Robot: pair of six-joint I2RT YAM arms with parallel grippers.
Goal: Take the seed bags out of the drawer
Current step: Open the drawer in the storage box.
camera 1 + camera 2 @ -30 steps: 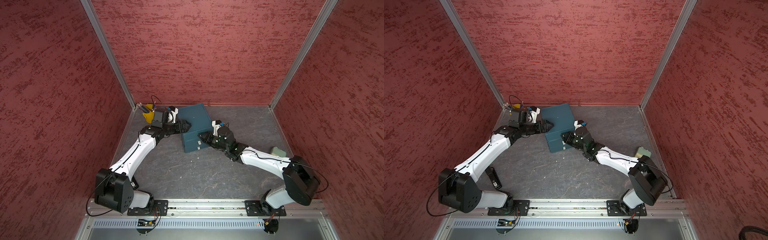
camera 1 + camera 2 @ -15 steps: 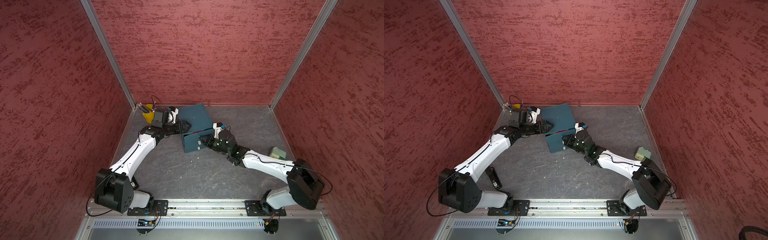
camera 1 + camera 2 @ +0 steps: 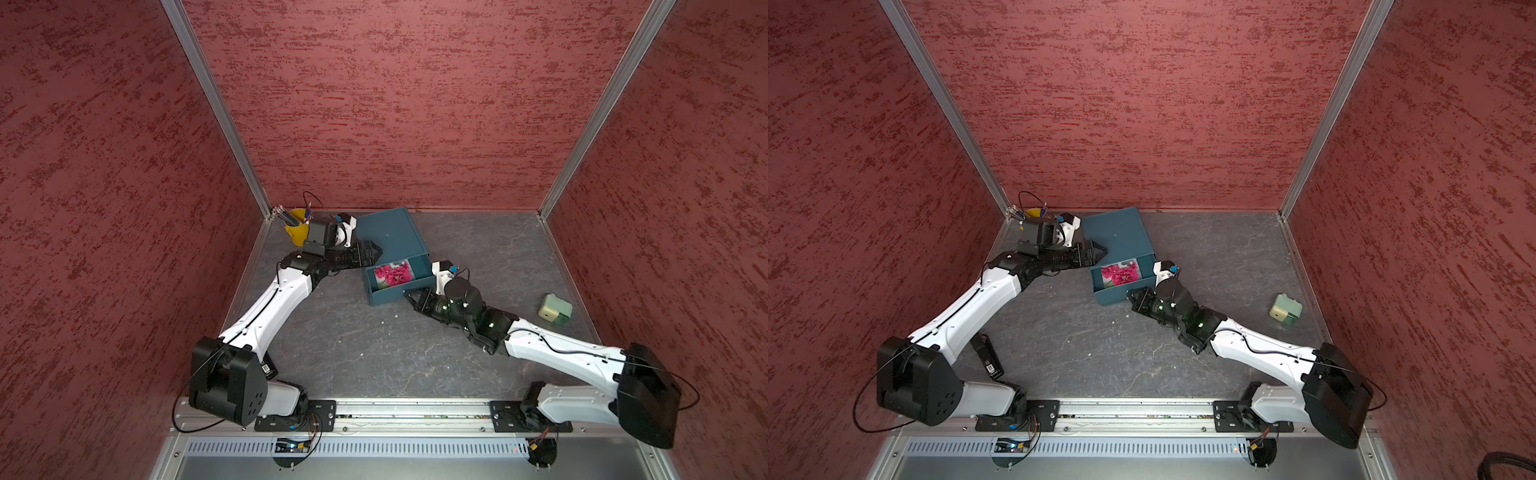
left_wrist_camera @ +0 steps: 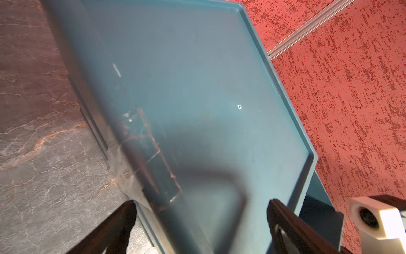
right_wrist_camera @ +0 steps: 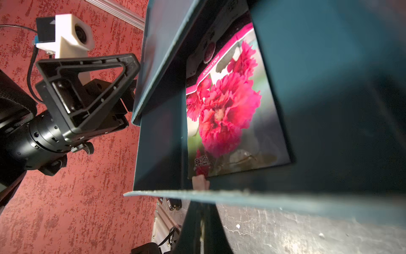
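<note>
Drawer (image 3: 386,297) stands pulled out of its box (image 3: 390,232). One pink-flower bag (image 3: 392,274) lies flat inside it. My right gripper (image 3: 409,296) is pressed together at the drawer's front wall; whether it pinches anything I cannot tell. My left gripper (image 3: 371,253) is spread, at the box's side.

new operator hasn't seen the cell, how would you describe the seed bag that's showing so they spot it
Find the teal box at the back of the grey table. Its drawer is pulled out toward the front, and the seed bag lies flat inside. It alone shows a pink-red flower photo amid plain teal.
</note>
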